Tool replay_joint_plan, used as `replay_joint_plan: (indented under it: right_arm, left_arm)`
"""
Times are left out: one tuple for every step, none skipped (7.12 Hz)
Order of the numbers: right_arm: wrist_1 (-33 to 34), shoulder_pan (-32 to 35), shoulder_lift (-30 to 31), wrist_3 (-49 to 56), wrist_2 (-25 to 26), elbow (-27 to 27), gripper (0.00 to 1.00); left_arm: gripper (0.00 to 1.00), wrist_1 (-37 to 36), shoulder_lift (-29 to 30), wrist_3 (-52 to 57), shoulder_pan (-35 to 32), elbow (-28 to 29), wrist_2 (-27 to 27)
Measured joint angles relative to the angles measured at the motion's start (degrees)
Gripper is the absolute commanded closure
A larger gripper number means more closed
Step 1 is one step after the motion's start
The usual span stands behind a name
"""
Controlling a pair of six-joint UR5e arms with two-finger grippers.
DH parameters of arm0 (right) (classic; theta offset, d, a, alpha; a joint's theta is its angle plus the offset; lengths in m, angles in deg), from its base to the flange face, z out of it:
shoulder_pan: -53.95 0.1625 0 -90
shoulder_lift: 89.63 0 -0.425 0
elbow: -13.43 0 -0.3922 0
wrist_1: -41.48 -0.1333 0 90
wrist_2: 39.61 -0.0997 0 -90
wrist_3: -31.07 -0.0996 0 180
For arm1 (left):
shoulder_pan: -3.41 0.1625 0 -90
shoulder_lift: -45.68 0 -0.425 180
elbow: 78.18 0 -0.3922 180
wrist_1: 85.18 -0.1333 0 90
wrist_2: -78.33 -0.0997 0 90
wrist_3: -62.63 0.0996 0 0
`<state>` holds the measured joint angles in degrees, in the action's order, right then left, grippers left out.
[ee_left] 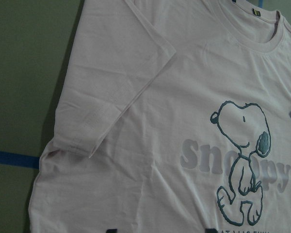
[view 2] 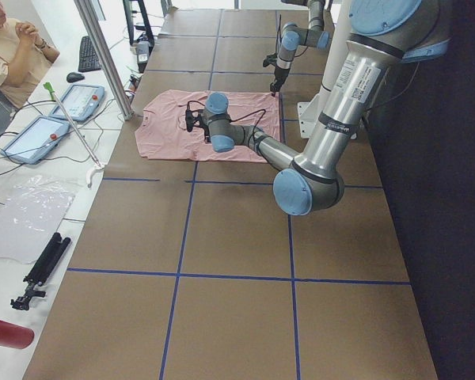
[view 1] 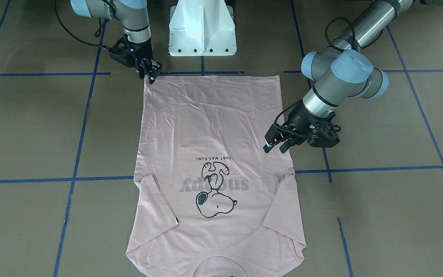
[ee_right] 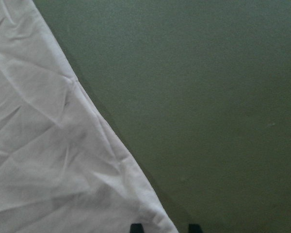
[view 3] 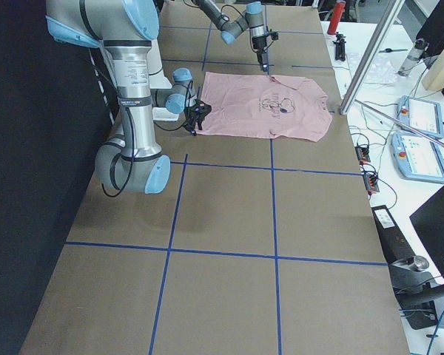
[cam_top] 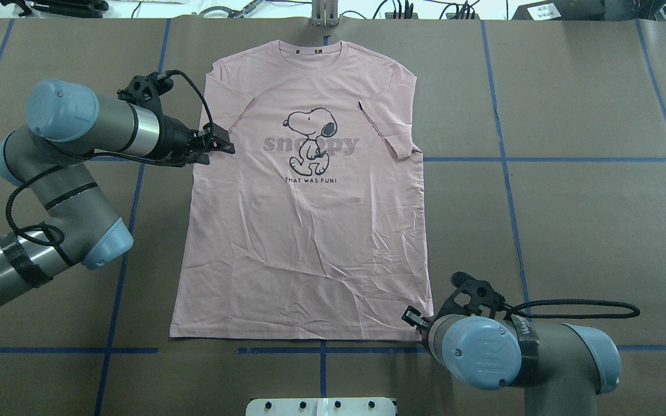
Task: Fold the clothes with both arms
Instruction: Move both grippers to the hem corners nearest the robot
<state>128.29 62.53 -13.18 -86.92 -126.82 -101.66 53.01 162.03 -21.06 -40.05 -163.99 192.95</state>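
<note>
The pale pink T-shirt [cam_top: 304, 231] is lying flat, print up, on the brown table [cam_top: 570, 231], which is carrying a grid of blue tape lines [cam_top: 541, 160]. The left gripper [cam_top: 224, 144] is hovering with jaws spread wide and empty, the folded-in sleeve just ahead of them. The right gripper [view 1: 150, 77] is holding its jaws apart at a hem corner, which is lying between the fingertips. Far beyond the left jaws, a side bench is carrying teach pendants [view 2: 79, 100] near a seated person [view 2: 8, 55].

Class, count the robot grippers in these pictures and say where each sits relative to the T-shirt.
2. The left gripper is at the T-shirt's side edge beside a sleeve; the right gripper is at a bottom hem corner. No others show.
</note>
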Motion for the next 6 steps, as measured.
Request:
replay_joint_plan:
  right_arm:
    - [0.0, 0.0, -0.2, 0.0, -0.1, -0.1, 1.00]
    - [-0.1, 0.1, -0.3, 0.1, -0.2, -0.3, 1.00]
    - [-0.1, 0.4, -0.3, 0.3, -0.4, -1.0, 1.00]
    - [-0.1, 0.8, -0.3, 0.5, -0.6, -2.0, 1.00]
    - [-0.1, 1.2, -0.3, 0.6, -0.7, -2.9, 1.00]
    - [-0.1, 1.4, -0.4, 0.6, -0.8, -3.4, 1.00]
  left_arm:
    - [0.31, 0.0, -0.2, -0.4, 0.0, -0.3, 0.0]
    - [0.31, -0.2, -0.6, -1.1, 0.1, -0.5, 0.1]
    - [0.31, -1.5, -1.0, -1.6, 0.3, -1.2, 0.3]
    - [0.31, -5.4, -1.2, -2.5, 1.1, -3.1, 0.4]
    - [0.31, -9.9, -2.0, -4.7, 2.7, -6.2, 0.4]
    - [0.32, -13.0, -4.6, -7.9, 5.3, -10.5, 0.4]
